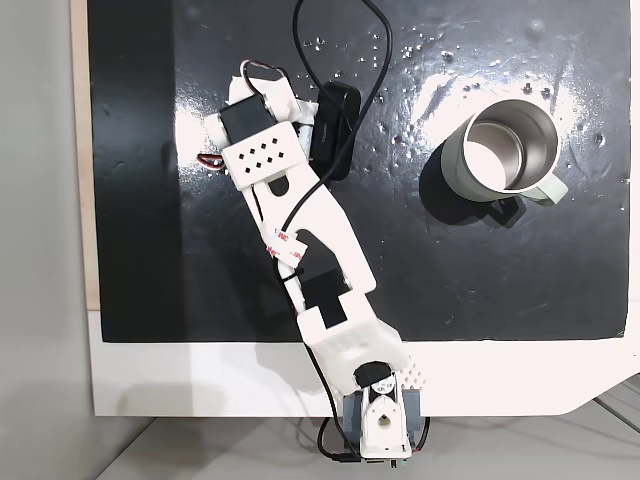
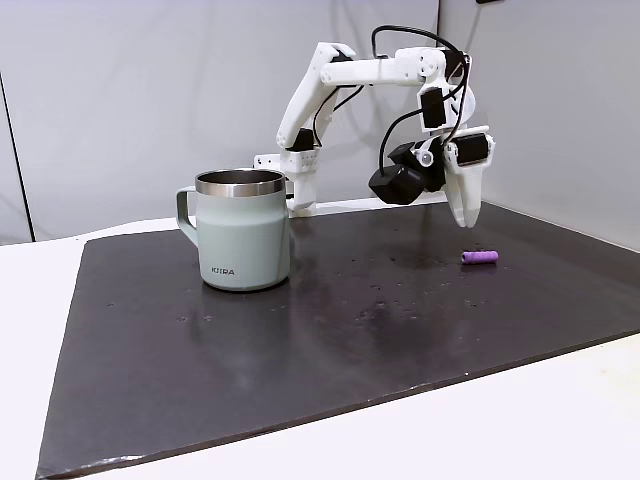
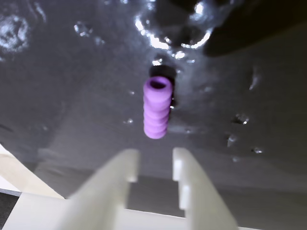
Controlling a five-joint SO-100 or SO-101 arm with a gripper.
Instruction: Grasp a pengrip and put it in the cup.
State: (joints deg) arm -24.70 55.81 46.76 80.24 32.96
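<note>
Bright, even indoor light falls from above. In a fixed view the glossy black mat (image 1: 480,250) carries broad white glare patches, and the pale grey-green steel-lined mug (image 1: 505,155) casts a soft shadow. The wrist view is blurred, with its white gripper (image 3: 154,165) fingers out of focus.

A: Mat (image 2: 300,350)? Black, glossy, slightly pitted.
B: Cup (image 2: 243,235): matt grey-green outside, shiny steel inside and rim.
A: Pengrip (image 3: 157,108) looks like soft ribbed rubber, matt purple. Gripper (image 3: 154,160) is white matt plastic.
</note>
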